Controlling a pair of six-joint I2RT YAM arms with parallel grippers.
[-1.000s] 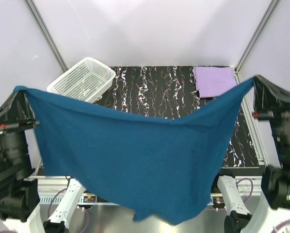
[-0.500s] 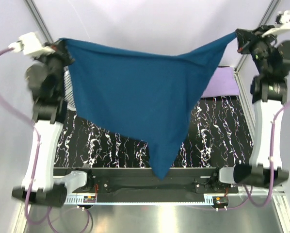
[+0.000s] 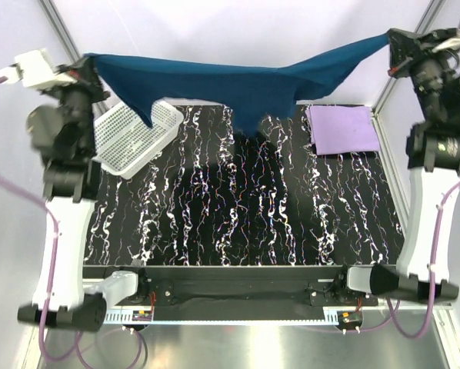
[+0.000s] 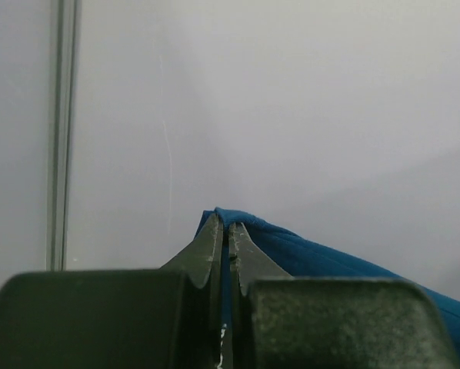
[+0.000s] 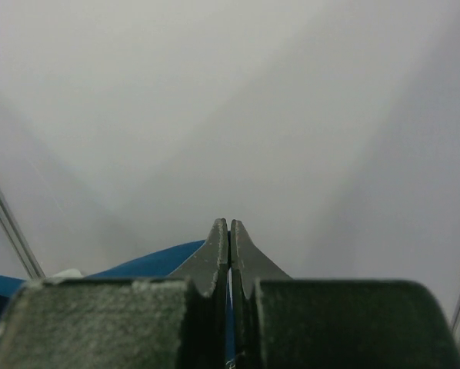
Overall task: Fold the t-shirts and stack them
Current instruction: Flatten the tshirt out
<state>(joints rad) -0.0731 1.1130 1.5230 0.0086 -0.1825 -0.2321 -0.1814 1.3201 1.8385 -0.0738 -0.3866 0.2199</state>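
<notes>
The step in hand, as I judge it, is to lay the teal shirt point(image 3: 238, 81) out flat on the worktop point(image 3: 253, 223), so that it can be folded. To do it well, both arms should come down together and at the same height, with the top edge kept taut between them. The hanging lower part should touch the worktop first, and the rest should then be drawn toward the near edge, so that no wrinkle is trapped under it. The landing place should be the bare middle; the left side of the cloth hangs just over the corner of the basket point(image 3: 118, 150), which could catch it. The lavender shirt point(image 3: 340, 128), which lies folded at the far right corner, should not be covered or pushed.

The teal shirt is in the air above the far edge of the worktop, stretched from one side to the other; it sags in the middle and the lowest fold hangs there.

Both arms are raised high and reach outward, the left one by the far left post, the right one by the far right post. The left claw point(image 3: 88, 65) has its fingers pressed together on a corner of the teal shirt, and the left wrist view shows blue cloth between them. The right claw point(image 3: 391, 42) pinches the other corner in the same way; both wrist cameras look at the pale wall point(image 5: 230, 100).
</notes>
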